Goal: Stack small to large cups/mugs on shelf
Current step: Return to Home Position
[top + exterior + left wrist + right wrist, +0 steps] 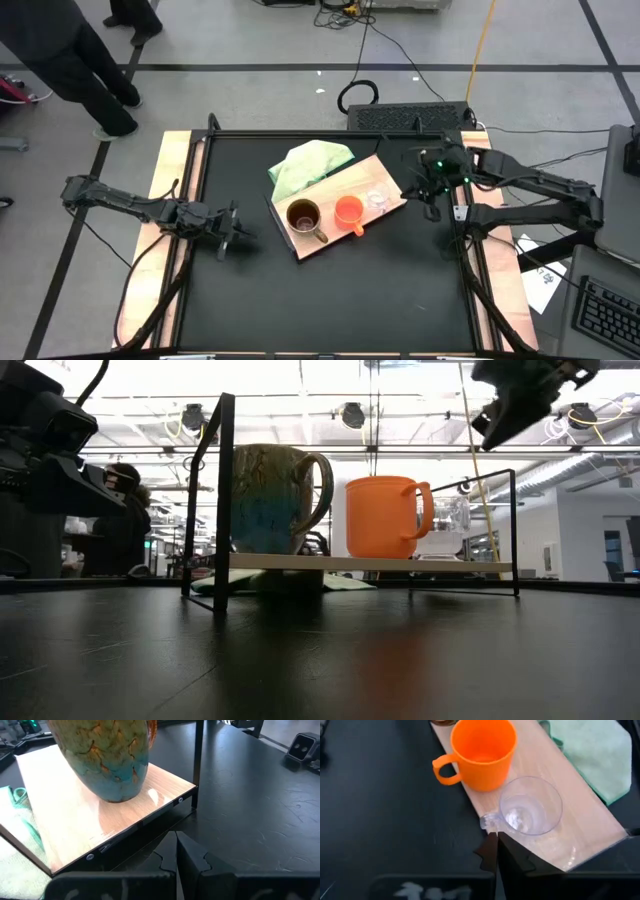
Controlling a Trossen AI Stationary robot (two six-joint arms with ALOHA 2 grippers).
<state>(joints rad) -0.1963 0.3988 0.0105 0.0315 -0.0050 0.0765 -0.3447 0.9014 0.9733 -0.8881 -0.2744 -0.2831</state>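
Right hand (pixel 432 203) and left hand (pixel 240 236), clenched empty, flank the shelf (pixel 350 183) bearing empty mug (pixel 304 216), orange cup (pixel 348 211), glass cup (pixel 377 198).

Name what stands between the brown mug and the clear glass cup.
The orange cup stands there on the shelf, as the high view shows.

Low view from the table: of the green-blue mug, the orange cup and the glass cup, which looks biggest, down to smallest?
1. the green-blue mug, tallest and widest.
2. the orange cup, a little shorter and narrower.
3. the glass cup, clearly smallest, though one edge sits behind the orange cup's handle.
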